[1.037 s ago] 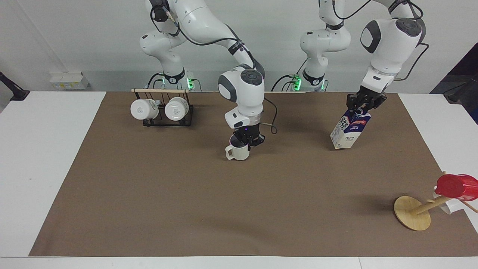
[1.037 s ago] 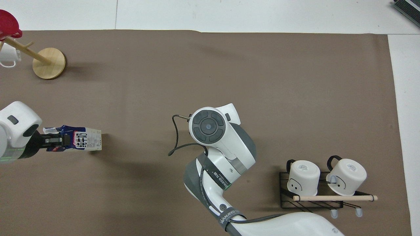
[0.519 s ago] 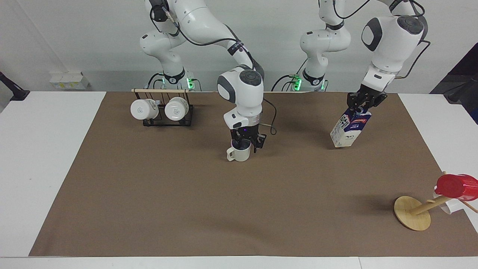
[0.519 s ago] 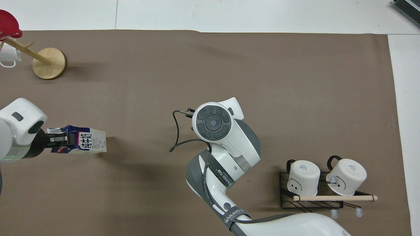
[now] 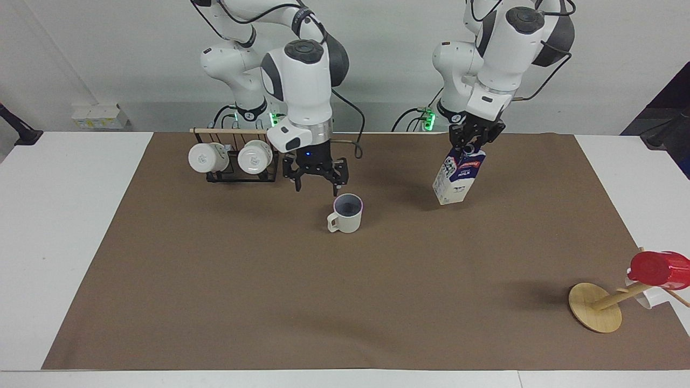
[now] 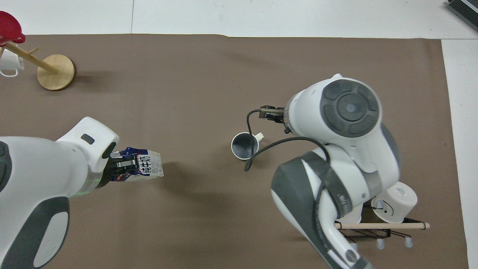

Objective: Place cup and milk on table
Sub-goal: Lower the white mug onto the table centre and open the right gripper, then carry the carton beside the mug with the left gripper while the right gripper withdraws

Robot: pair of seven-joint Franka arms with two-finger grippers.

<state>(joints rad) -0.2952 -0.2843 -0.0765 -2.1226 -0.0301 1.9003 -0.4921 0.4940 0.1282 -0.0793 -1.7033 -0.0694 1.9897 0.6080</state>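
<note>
The cream-white cup (image 5: 345, 214) stands upright on the brown mat (image 5: 345, 291) of the table (image 5: 64, 215), handle toward the right arm's end; it also shows in the overhead view (image 6: 244, 145). My right gripper (image 5: 316, 186) is open and empty, raised beside the cup toward the mug rack and clear of it; in the overhead view its own arm partly hides it. My left gripper (image 5: 474, 141) is shut on the top of the milk (image 5: 458, 175), which hangs tilted just over the mat beside the cup, toward the left arm's end. The milk (image 6: 143, 168) and left gripper (image 6: 123, 166) show from overhead.
A black rack with two white mugs (image 5: 232, 157) stands near the right arm's base. An upright wooden stand (image 5: 594, 307) with a red cup (image 5: 657, 268) and a white mug (image 6: 9, 65) sits at the left arm's end, far from the robots.
My right gripper let go of the cup, opened, rose and drew back toward the rack. My left arm carried the milk sideways toward the cup.
</note>
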